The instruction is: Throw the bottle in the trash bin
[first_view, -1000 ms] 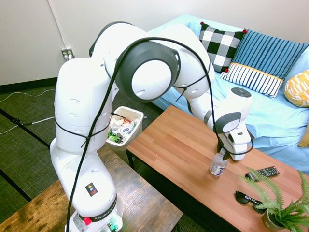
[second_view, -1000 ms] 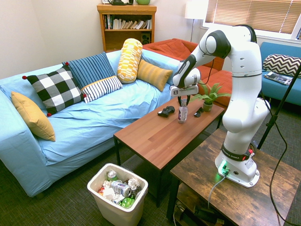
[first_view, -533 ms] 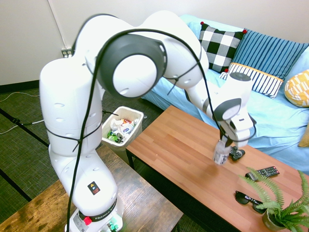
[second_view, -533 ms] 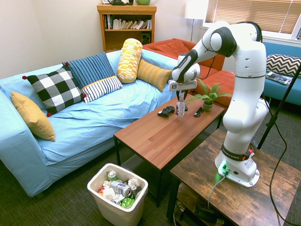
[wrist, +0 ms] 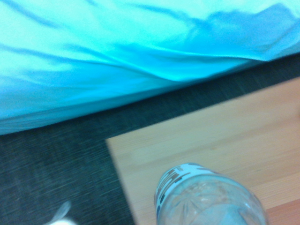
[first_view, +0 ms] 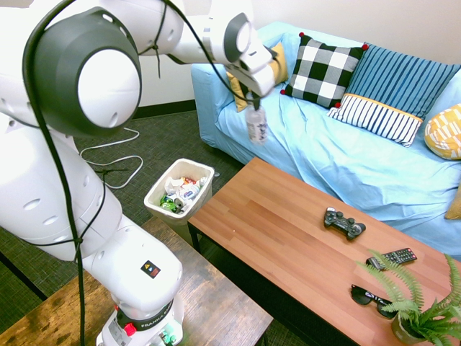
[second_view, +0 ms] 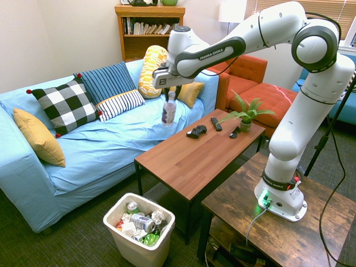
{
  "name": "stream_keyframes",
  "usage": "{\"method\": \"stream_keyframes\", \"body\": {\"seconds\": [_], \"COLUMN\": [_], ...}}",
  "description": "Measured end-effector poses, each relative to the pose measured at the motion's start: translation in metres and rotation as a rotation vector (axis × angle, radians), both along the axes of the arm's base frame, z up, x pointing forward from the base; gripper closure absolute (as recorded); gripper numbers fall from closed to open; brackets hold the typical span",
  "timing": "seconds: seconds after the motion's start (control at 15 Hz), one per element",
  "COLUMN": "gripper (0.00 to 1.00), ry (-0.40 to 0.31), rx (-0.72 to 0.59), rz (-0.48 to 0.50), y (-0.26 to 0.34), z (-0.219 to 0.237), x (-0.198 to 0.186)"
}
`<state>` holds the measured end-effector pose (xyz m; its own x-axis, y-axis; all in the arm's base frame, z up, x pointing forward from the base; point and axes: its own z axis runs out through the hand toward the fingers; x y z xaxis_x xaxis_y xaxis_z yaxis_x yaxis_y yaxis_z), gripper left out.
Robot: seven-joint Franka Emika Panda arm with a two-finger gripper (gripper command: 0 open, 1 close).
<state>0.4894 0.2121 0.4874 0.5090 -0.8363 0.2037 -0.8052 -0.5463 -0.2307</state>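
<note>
Blue-sheeted sofa (second_view: 100,139): largest item, set along the long side of the tabletop; cushions are propped against its back, clear of the work area.

Wooden tabletop (second_view: 194,153): reddish-brown planks. At its far end are catalogued a black game controller (first_view: 343,222), a remote (first_view: 391,256), sunglasses (first_view: 371,295) and a potted fern (first_view: 418,306), all left untouched, since none belongs to the task.

White arm: stretched out over the sofa-side edge of the tabletop, presumably as a high carry that clears both furniture edges on the way to the bin.

Trash bin (second_view: 139,233): white plastic, on the carpet off the near corner of the tabletop, already part-filled with cans and wrappers; in the second exterior view it lies at about 6 o'clock from the bottle, well apart and far lower.

Gripper (second_view: 170,93): the jaws are closed on the neck of the bottle, pointing steeply down, so the load hangs plumb.

Bottle (second_view: 168,111): clear plastic, white label, suspended upright in mid-air over the gap between sofa and tabletop; its base is shown in the wrist view above the corner of the tabletop. Release is judged not yet due.

Change noted: one second earlier the bottle was standing on the tabletop beside the controller, with the jaws around it; it has since been lifted and swung toward the bin end.
</note>
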Motion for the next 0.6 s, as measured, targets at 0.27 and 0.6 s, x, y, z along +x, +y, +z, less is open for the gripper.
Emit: {"method": "stream_keyframes", "body": {"seconds": [0.27, 0.6], "gripper": [1.0, 1.0], "ry": [0.056, 0.157], "rx": [-0.059, -0.128], "rz": [0.163, 0.249], "y": [0.157, 0.245], "z": [-0.073, -0.201], "x": [-0.037, -0.061]}}
